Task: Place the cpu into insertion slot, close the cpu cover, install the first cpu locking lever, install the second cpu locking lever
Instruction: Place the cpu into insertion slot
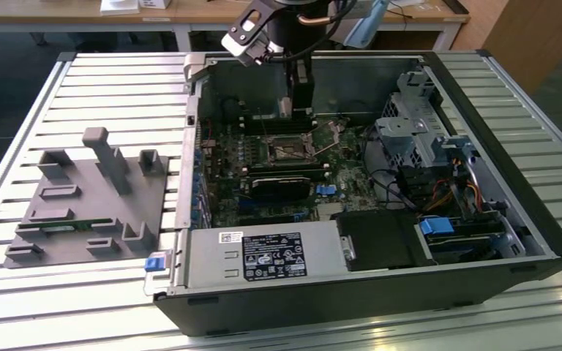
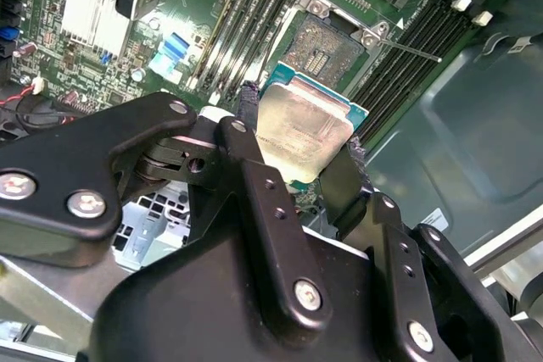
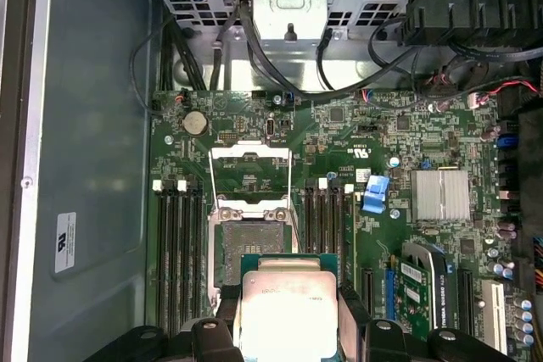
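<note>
Second wrist view, fingers (image 2: pixel 254 177) pinching cpu (image 2: pixel 301 129) aloft

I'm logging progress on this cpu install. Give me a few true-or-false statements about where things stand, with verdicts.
1. The hand grips the cpu by two opposite edges. True.
2. The cpu is seated in the insertion slot. False: it is held clear of the slot, whose centre lies bare.
3. The cpu cover is shut over the slot. False: it is swung open.
4. Long black memory slots run along both sides of the insertion slot. True.
</note>
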You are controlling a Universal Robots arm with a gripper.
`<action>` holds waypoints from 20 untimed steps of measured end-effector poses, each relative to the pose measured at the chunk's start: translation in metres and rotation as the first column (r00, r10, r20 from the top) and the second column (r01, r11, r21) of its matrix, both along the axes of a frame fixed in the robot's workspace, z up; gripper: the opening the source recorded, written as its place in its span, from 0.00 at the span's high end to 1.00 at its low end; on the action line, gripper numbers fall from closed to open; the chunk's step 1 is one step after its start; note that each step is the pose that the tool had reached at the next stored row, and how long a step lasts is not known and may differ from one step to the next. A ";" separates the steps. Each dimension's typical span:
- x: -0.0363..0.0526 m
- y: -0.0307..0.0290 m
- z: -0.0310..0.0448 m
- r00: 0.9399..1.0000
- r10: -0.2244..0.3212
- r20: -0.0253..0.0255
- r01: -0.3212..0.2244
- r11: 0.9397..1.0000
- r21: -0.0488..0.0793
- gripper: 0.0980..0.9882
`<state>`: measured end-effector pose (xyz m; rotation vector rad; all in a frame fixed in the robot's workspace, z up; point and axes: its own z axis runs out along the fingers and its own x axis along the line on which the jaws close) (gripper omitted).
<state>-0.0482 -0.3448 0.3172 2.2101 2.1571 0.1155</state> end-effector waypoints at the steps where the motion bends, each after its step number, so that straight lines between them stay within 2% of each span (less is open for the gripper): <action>1: 0.0000 0.0000 -0.0003 1.000 0.000 0.000 0.000 1.000 0.000 0.51; 20: 0.0000 0.0000 -0.0051 1.000 0.000 0.000 0.000 1.000 0.000 0.51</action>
